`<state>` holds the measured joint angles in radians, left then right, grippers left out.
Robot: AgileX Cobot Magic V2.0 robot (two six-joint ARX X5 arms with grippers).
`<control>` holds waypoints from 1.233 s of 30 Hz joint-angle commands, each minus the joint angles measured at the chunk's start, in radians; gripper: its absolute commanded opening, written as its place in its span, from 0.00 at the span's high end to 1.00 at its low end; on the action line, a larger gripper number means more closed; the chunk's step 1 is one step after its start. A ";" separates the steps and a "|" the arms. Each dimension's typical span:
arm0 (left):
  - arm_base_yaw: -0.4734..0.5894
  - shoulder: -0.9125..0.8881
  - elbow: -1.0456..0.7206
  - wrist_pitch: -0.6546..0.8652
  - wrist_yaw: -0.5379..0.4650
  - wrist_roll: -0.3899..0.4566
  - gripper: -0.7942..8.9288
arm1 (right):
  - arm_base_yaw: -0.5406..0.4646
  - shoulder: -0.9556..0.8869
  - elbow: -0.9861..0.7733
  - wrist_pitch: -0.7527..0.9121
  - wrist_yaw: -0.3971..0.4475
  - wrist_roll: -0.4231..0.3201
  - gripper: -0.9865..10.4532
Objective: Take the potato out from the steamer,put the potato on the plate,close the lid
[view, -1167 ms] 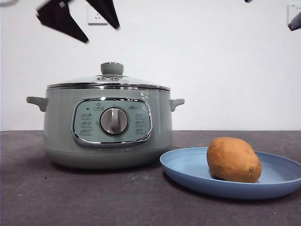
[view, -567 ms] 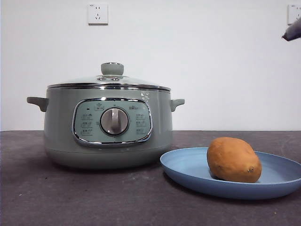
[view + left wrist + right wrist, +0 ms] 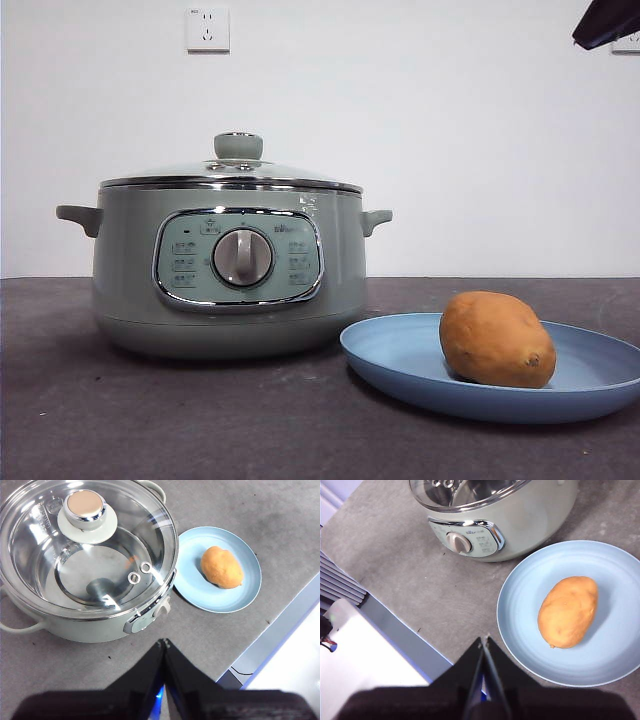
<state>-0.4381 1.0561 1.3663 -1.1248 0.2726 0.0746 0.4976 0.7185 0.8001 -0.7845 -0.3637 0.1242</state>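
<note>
The sage-green steamer (image 3: 230,270) stands at the left with its glass lid (image 3: 232,172) seated on the rim, knob (image 3: 86,506) up. The orange-brown potato (image 3: 497,339) lies on the light-blue plate (image 3: 400,350) to the steamer's right. My left gripper (image 3: 164,642) is shut and empty, high above the table in front of the steamer. Shut and empty too, my right gripper (image 3: 484,640) hovers above the table beside the plate (image 3: 530,645). In the front view only a black arm tip (image 3: 605,22) shows at the top right corner.
The dark grey tabletop (image 3: 150,420) spreads around the steamer and plate. A white wall with a socket (image 3: 207,29) stands behind. The table's front edge and pale equipment (image 3: 365,650) show in both wrist views.
The dark gripper that hung above the steamer's lid at top left has risen out of the front view. The black tip at the top right has shifted a little.
</note>
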 commanded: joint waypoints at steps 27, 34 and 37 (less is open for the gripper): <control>0.176 -0.133 -0.022 0.399 -0.055 0.064 0.92 | 0.001 -0.001 0.002 0.005 0.003 0.009 0.91; 0.361 -0.341 -0.254 0.772 -0.063 0.066 0.92 | 0.001 -0.001 0.002 0.005 0.003 0.009 0.91; 0.422 -0.447 -0.421 0.924 -0.063 0.066 0.92 | 0.001 -0.001 0.002 0.005 0.003 0.009 0.91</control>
<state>-0.0334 0.6388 1.0191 -0.2474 0.2119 0.1307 0.4976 0.7185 0.8001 -0.7849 -0.3634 0.1272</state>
